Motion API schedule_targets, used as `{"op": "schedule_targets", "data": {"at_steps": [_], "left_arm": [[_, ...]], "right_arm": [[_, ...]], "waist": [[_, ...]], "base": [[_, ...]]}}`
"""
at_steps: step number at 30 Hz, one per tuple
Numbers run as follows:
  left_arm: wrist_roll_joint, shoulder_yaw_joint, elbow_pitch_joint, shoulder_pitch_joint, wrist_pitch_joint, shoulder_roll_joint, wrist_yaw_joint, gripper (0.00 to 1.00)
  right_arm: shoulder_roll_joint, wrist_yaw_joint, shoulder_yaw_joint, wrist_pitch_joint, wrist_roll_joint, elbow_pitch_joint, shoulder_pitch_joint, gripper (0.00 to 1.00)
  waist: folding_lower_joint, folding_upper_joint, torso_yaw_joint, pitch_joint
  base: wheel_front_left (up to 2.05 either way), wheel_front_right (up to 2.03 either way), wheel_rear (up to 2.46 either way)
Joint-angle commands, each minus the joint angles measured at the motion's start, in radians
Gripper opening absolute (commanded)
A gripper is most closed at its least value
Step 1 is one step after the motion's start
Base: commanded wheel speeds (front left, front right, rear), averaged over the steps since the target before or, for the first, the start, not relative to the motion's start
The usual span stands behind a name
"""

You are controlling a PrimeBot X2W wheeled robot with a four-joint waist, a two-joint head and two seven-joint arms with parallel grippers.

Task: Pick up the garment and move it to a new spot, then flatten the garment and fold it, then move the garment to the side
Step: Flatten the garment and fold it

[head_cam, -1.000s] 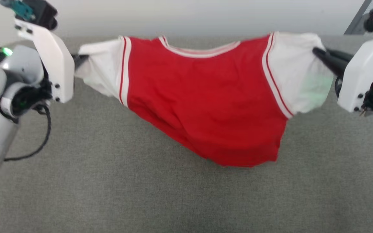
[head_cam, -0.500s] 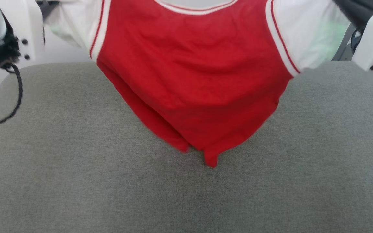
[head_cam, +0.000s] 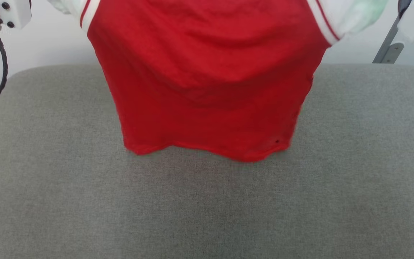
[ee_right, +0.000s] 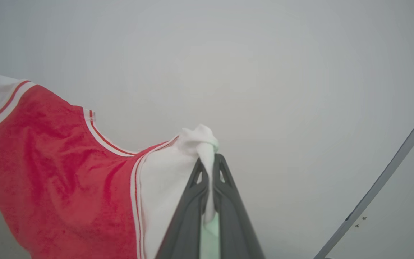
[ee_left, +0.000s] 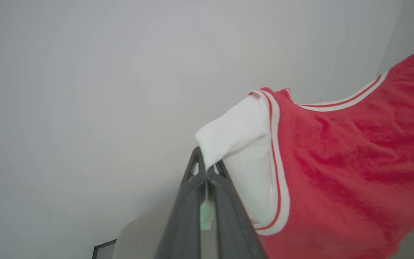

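Raised higher, garment (head_cam: 207, 79) hangs flatter, left pincer (ee_left: 207, 168) and right pincer (ee_right: 210, 163) gripping sleeves.

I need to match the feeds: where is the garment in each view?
Head view: the garment hangs top centre, its hem over the grey surface.
Left wrist view: garment on the right, a white sleeve pinched in the left gripper.
Right wrist view: garment on the left, a white sleeve pinched in the right gripper.
Shared landmark: the red-white striped sleeve trim.
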Motion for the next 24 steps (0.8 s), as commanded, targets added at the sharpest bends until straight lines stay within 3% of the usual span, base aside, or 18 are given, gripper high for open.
{"op": "schedule_targets", "data": {"at_steps": [1,7,11,20,24], "left_arm": [[0.02,-0.001,0.007,-0.024,-0.034,-0.003,-0.006,0.0],[0.079,-0.007,0.045,-0.083,-0.141,-0.021,-0.014,0.0],[0.128,-0.002,0.101,-0.156,-0.253,-0.057,-0.02,0.0],[0.257,0.015,0.263,-0.353,-0.596,-0.123,0.002,0.0],[0.28,0.021,0.305,-0.393,-0.782,-0.148,-0.015,0.0]], "right_arm": [[0.003,0.0,0.004,-0.026,-0.018,0.017,-0.022,0.0],[0.019,0.0,0.021,-0.118,-0.061,0.103,-0.105,0.0],[0.028,0.0,0.04,-0.241,-0.122,0.194,-0.204,0.0],[0.094,0.0,0.023,-0.649,-0.37,0.432,-0.432,0.0],[0.119,0.0,0.004,-0.803,-0.484,0.519,-0.501,0.0]], "waist": [[0.0,0.0,0.0,0.02],[0.0,0.0,0.0,0.088],[0.0,0.0,0.002,0.163],[0.0,0.0,0.009,0.301],[0.0,0.0,0.017,0.33]], "base": [[0.0,0.0,0.0],[0.0,0.0,0.0],[0.0,0.0,0.0],[0.0,0.0,0.0],[0.0,0.0,0.0]]}}
